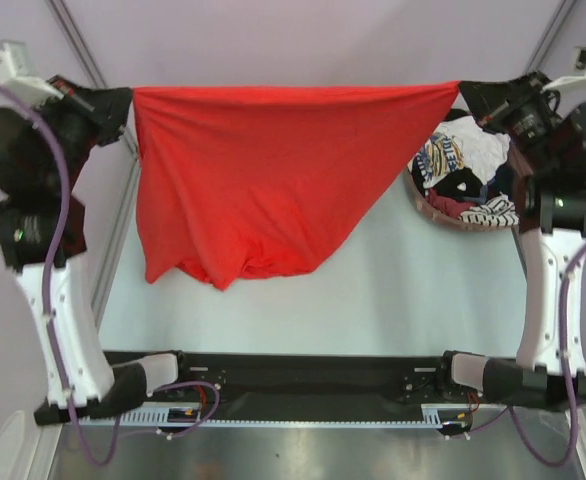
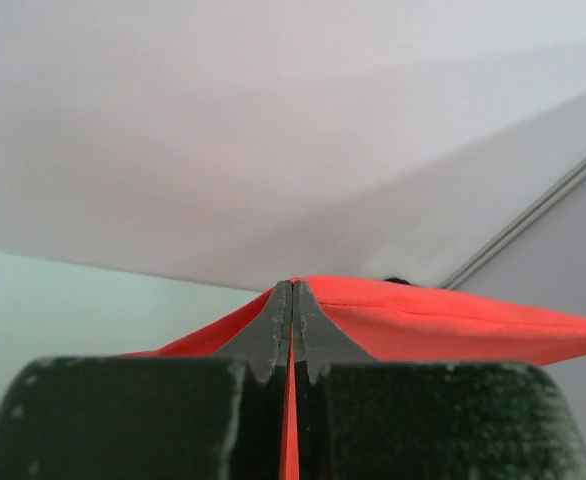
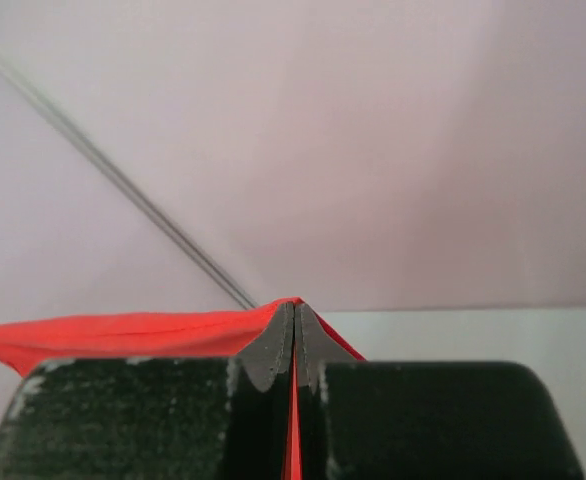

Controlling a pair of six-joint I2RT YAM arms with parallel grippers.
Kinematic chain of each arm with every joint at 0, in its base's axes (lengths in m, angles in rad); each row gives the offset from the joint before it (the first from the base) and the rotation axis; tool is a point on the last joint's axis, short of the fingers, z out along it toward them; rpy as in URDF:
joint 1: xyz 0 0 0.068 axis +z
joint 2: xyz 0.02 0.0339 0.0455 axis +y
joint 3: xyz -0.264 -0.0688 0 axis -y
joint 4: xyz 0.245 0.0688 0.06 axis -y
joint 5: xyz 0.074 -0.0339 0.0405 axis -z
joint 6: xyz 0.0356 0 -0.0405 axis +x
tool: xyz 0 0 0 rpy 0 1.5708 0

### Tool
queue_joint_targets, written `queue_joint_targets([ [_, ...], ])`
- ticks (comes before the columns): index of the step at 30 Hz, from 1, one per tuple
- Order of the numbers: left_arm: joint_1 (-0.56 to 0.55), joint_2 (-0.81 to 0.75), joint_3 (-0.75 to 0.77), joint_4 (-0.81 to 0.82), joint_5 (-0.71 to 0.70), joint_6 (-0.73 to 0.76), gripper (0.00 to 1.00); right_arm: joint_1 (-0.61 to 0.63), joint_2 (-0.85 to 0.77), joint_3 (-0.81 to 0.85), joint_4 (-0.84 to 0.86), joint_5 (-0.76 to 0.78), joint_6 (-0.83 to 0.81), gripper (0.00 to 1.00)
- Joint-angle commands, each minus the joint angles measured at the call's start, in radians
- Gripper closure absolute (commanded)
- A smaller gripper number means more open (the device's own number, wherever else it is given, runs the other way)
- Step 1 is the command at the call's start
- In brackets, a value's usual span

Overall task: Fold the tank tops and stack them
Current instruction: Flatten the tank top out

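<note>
red tank top (image 1: 263,180) strung between left pincer (image 2: 292,305) and right pincer (image 3: 294,320) (both clamped on it), pulled taut

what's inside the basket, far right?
In the basket: a white printed tank top, a striped one and dark cloth, piled. Anything beneath them is covered; the right arm hides the basket's right edge.

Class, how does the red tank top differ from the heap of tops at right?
The red tank top hangs spread between left claw and right claw; the heap lies crumpled, unheld. The red tank top is plain; the heap mixes prints and stripes. Both are cloth.
</note>
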Motion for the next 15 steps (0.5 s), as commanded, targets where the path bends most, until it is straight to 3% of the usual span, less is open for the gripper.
queue_joint_targets([
  [1,0.01,-0.189,0.038,-0.045,-0.046,0.081,1.0,-0.001,-0.211,-0.004,0.098,-0.044,-0.01,1.0],
  [2,0.012,-0.272,0.023,-0.036,-0.087,0.099,1.0,-0.001,-0.307,-0.024,0.106,-0.024,-0.018,1.0],
  [8,0.01,-0.515,0.045,-0.055,-0.18,0.13,1.0,-0.002,-0.544,0.021,0.036,0.053,-0.099,1.0],
  [12,0.007,-0.532,0.207,-0.104,-0.212,0.134,1.0,-0.005,-0.599,0.106,0.01,0.076,-0.115,1.0],
  [15,-0.02,-0.463,0.352,-0.143,-0.234,0.139,1.0,-0.007,-0.552,0.271,-0.079,0.105,-0.122,1.0],
])
